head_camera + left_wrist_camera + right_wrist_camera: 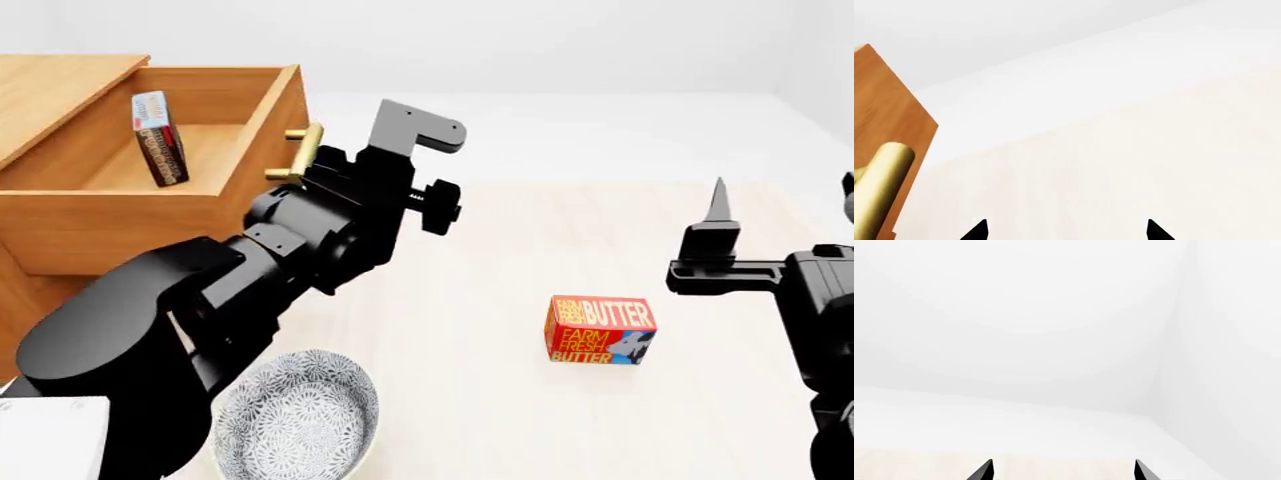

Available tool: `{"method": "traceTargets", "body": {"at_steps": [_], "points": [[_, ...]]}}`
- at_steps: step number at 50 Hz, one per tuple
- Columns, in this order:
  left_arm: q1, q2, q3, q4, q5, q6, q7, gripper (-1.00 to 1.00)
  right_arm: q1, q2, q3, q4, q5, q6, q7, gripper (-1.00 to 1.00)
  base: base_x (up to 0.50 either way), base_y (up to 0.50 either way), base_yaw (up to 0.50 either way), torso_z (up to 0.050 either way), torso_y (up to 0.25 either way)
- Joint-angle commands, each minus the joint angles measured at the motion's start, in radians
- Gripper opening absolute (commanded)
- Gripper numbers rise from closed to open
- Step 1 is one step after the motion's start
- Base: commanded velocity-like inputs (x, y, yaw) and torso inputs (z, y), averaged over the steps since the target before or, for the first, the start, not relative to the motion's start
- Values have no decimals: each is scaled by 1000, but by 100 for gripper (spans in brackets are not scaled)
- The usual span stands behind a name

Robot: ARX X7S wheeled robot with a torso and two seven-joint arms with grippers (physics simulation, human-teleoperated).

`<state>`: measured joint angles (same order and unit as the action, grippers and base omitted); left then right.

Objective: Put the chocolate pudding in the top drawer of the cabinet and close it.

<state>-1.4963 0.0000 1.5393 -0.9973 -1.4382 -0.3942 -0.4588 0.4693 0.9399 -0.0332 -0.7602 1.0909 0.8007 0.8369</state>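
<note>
Here the surface is a pale cream table [561, 250] with a faint wood grain, and beyond it stand plain white walls that meet in a corner in the right wrist view. The cabinet [54, 90], orange-brown wood, serves as the landmark: its top drawer [200, 215] is pulled out and open. The chocolate pudding [158, 137] stands on edge inside that drawer, leaning near the cabinet-side end of the box, its blue and red-brown faces showing white lettering too small to read.

The left gripper [1066, 232] is just beside the drawer's front, at the brass handle [304, 152]; in its wrist view the handle [881, 192] and the corner of the drawer front sit close to one side, while both black fingertips are spread apart with bare table between them, holding nothing. The pudding lies apart from it, on the far side of the drawer front, within the box.

The right gripper [1064, 471] is well away from the cabinet, raised over the table's other side; its two tips are likewise spread wide and empty, pointing at the white wall.

On the table away from the cabinet sits a red-orange box [601, 330] printed "FARM FRESH BUTTER". Nearer the robot, below the drawer, rests a plain grey bowl [296, 420].
</note>
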Motion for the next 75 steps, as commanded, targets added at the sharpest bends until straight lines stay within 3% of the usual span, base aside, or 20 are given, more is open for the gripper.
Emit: {"method": "traceTargets", "body": {"at_steps": [1, 21, 29, 37, 50, 56, 62, 75], "points": [[4, 0, 16, -115, -26, 19, 37, 100, 8, -7, -16, 8, -10, 2, -3, 100, 0, 0, 0, 0, 0], [-1, 0, 3, -309, -44, 32, 103, 100, 34, -20, -42, 21, -14, 16, 0, 100, 0, 0, 0, 0, 0], [-3, -39, -107, -311, 48, 9, 84, 100, 56, -30, -63, 27, -19, 29, 4, 100, 0, 0, 0, 0, 0], [-8, -82, -347, -311, 280, -37, 88, 100, 66, -37, -77, 32, -26, 33, 4, 100, 0, 0, 0, 0, 0], [21, -115, -993, -311, 937, -125, 160, 100, 84, -50, -100, 37, -35, 41, 5, 100, 0, 0, 0, 0, 0], [28, -126, -1212, -311, 1156, -139, 189, 100, 100, -55, -110, 34, -33, 51, 10, 100, 0, 0, 0, 0, 0], [39, -143, -1344, -311, 1286, -141, 204, 100, 107, -60, -119, 36, -37, 55, 12, 100, 0, 0, 0, 0, 0], [58, -192, -1462, -311, 1397, -142, 211, 100, 148, -75, -142, 42, -31, 76, 17, 100, 0, 0, 0, 0, 0]]}}
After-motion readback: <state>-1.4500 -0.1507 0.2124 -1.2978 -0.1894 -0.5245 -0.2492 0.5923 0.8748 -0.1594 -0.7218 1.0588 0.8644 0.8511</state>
